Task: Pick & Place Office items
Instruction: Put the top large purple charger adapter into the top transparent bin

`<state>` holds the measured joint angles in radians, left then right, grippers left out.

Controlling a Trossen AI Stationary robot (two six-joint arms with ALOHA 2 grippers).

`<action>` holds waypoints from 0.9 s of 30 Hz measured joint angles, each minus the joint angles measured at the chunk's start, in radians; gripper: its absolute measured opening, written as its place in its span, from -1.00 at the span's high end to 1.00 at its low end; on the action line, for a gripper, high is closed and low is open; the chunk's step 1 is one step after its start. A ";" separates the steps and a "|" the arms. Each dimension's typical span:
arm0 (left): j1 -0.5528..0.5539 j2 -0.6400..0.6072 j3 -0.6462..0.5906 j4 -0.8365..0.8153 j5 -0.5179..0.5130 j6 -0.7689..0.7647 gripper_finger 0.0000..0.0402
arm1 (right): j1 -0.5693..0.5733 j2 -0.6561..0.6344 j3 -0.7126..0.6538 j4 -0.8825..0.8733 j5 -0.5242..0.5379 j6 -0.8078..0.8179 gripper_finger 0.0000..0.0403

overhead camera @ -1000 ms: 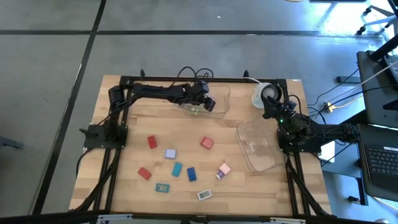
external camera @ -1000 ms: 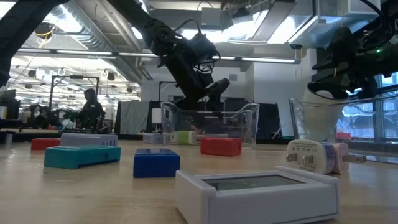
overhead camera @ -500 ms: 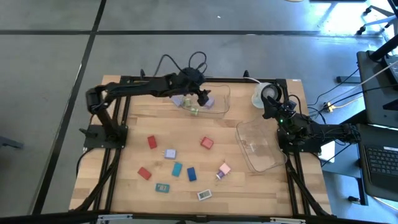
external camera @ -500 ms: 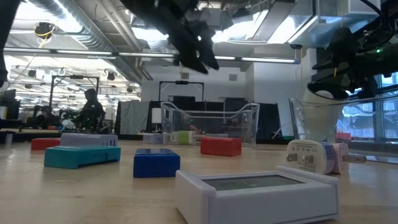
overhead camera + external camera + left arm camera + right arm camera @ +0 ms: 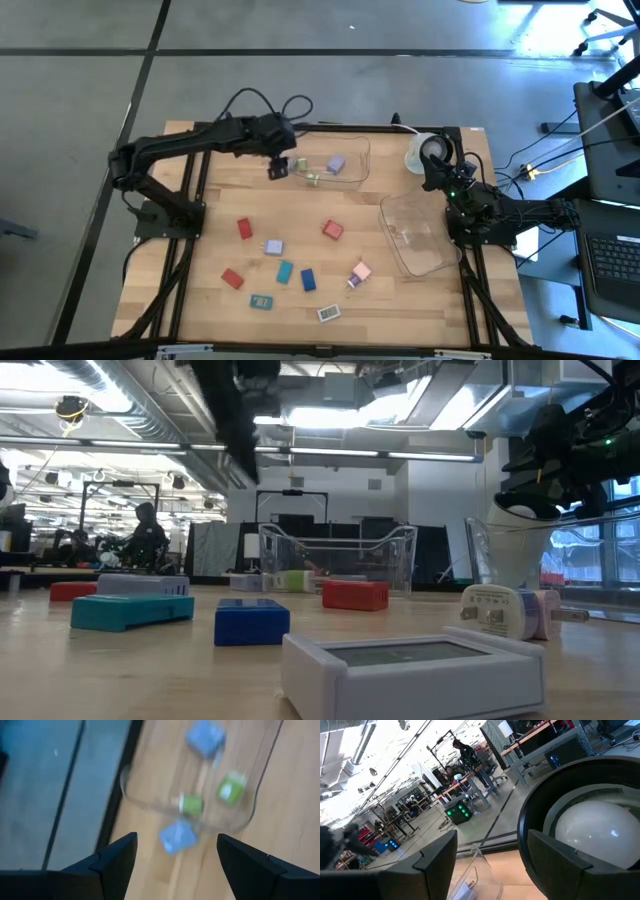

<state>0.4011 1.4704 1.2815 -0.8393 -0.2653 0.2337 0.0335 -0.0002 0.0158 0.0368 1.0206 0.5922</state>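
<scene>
My left gripper [image 5: 278, 167] is open and empty, raised above the table just left of the far clear tub [image 5: 352, 150]. Its wrist view [image 5: 176, 842] looks down on that tub [image 5: 252, 805], where a lavender-blue piece [image 5: 205, 737] and green pieces [image 5: 230, 787] lie, and on another lavender-blue piece just outside it; the high view also shows a lavender piece [image 5: 336, 164]. Loose office items lie flat on the table's middle and near part: red [image 5: 332, 230], blue [image 5: 309, 279], teal [image 5: 285, 271], pink [image 5: 360, 272] and white [image 5: 328, 313]. My right gripper [image 5: 432, 172] is open at the far right, beside the round white-and-black object [image 5: 590, 820].
A second clear tub [image 5: 415, 235] lies at the right, in front of my right arm. The round white-and-black object [image 5: 426, 150] stands at the far right edge. The black frame rails [image 5: 190, 250] run along the table's left and right sides.
My left gripper has risen out of the far clear tub and gone toward the table's left edge, ending left of the tub. The lavender piece now shows in the tub where the gripper stood.
</scene>
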 joint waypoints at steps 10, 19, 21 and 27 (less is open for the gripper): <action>0.047 0.003 -0.301 0.381 0.033 0.055 -0.34 | 0.000 0.000 0.000 0.000 0.000 0.000 -0.22; 0.053 0.009 -0.394 0.668 0.032 0.095 -0.33 | 0.000 0.000 0.000 0.000 0.000 0.000 -0.22; 0.053 0.010 -0.395 0.696 0.031 0.096 -0.33 | 0.000 0.000 0.000 0.000 0.000 0.000 -0.22; 0.053 0.005 -0.394 0.704 0.024 0.183 -0.33 | 0.000 0.000 0.000 0.000 0.000 0.000 -0.22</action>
<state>0.4545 1.4759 0.8875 -0.1355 -0.2410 0.4166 0.0335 -0.0002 0.0159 0.0372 1.0206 0.5922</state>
